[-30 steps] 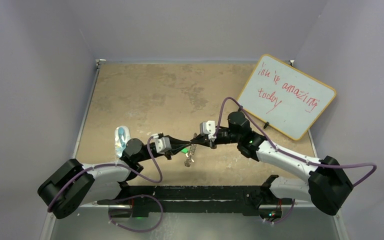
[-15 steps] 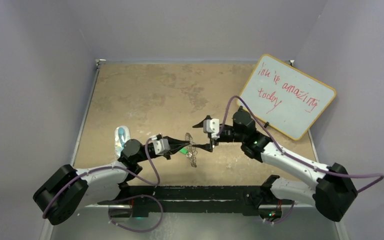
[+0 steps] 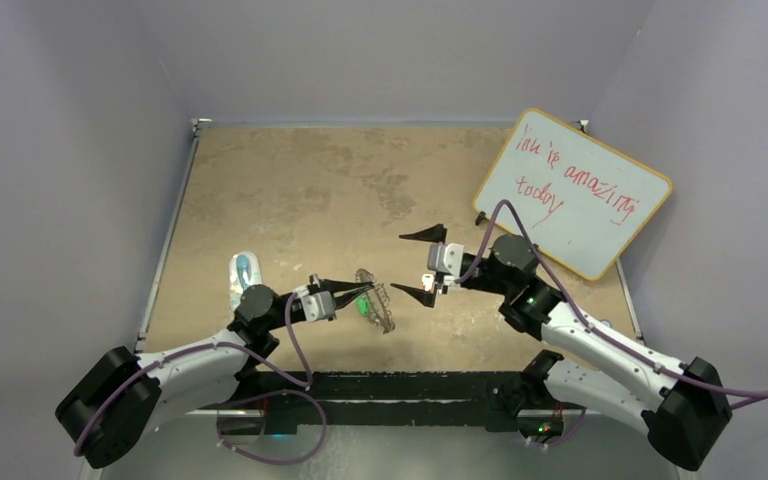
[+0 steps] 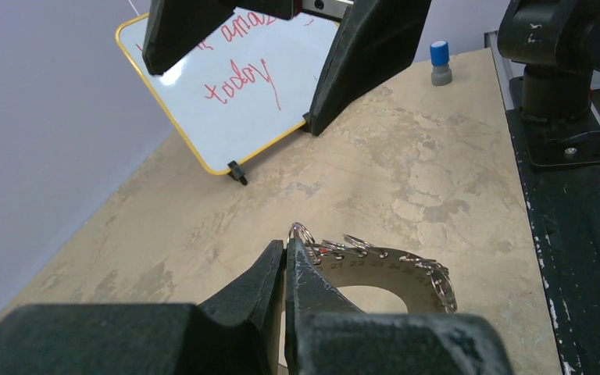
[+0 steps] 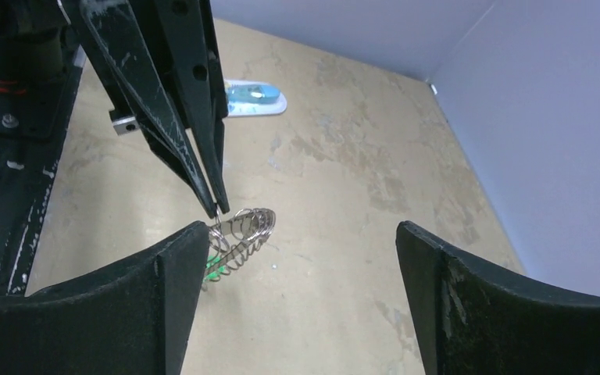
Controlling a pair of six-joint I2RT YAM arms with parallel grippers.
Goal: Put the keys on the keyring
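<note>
Silvery keyring (image 4: 383, 264) (one, one green-headed key (image 3: 362, 304) showing) is pinched by left gripper (image 3: 367, 289); right gripper (image 3: 397, 263) gapes wide.

Left gripper (image 3: 365, 290) near centre, jaws pinched together on keyring (image 3: 378, 305) rim. Right gripper (image 3: 397, 263) faces it, jaws spread wide.

The silvery, loop-fringed keyring (image 3: 377, 303) hangs tilted above the table. A green-headed key (image 5: 216, 266) shows at its lower rim.

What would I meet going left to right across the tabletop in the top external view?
Clear plastic object → keyring → right end effector → whiteboard.
</note>
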